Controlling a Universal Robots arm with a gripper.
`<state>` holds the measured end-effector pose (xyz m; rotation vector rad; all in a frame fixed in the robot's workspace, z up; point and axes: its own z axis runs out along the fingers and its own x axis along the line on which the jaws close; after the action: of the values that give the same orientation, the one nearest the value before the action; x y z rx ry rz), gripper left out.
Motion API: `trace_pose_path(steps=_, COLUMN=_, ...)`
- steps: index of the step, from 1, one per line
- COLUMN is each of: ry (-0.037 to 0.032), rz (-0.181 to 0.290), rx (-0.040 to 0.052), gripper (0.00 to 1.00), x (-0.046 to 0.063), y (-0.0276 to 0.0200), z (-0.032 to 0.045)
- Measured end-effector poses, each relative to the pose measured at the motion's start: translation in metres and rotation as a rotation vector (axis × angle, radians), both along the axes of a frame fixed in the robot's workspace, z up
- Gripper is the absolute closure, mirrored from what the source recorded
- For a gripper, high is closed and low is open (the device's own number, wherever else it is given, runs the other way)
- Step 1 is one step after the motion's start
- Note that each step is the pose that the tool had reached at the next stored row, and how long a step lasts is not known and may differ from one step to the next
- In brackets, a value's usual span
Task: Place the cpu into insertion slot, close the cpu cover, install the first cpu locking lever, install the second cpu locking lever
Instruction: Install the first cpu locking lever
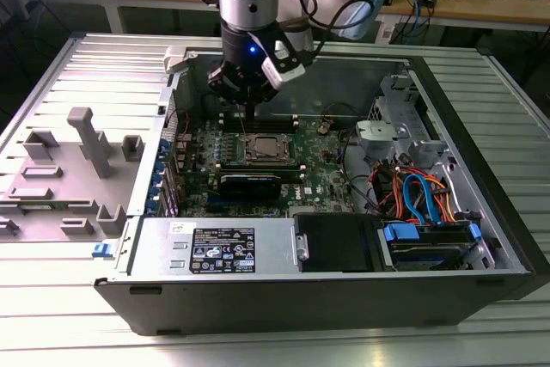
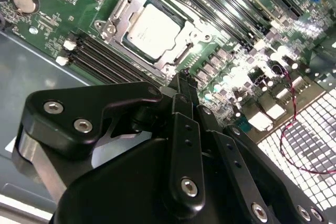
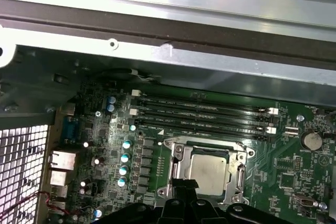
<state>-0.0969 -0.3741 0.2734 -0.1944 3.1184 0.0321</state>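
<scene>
The cpu (image 1: pixel 265 149) lies flat in the insertion slot (image 1: pixel 247 154) on the green board, its silvery top showing in both wrist views (image 2: pixel 155 30) (image 3: pixel 210 171). The cpu cover (image 2: pixel 116 18) (image 3: pixel 179 164) lies down around it as a silver frame. My gripper (image 1: pixel 249 118) hangs just above the socket's far edge with its fingers together and nothing between them. Its black fingertips (image 2: pixel 184 80) (image 3: pixel 184 184) sit beside the socket's rim. I cannot tell how the locking levers stand.
Long black memory slots (image 3: pixel 205 114) run beside the socket. A black card (image 1: pixel 249 182) stands in front of it. The open case holds a power supply (image 1: pixel 215 247) and a drive cage with cables (image 1: pixel 421 204). A grey fixture (image 1: pixel 86 152) stands at the exterior view's left.
</scene>
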Motion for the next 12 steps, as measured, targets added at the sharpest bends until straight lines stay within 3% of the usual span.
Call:
trace_pose_path(steps=5, ry=-0.0005, rz=-0.011, rx=0.0002, gripper=0.89, x=-0.011, y=0.0002, z=-0.0024)
trace_pose_path(steps=8, ry=-0.0039, rz=-0.011, rx=0.0011, gripper=0.89, x=-0.027, y=0.0002, z=-0.0048)
trace_pose_path(steps=12, ry=-0.0041, rz=-0.011, rx=0.0012, gripper=0.89, x=-0.034, y=0.0027, z=-0.0057)
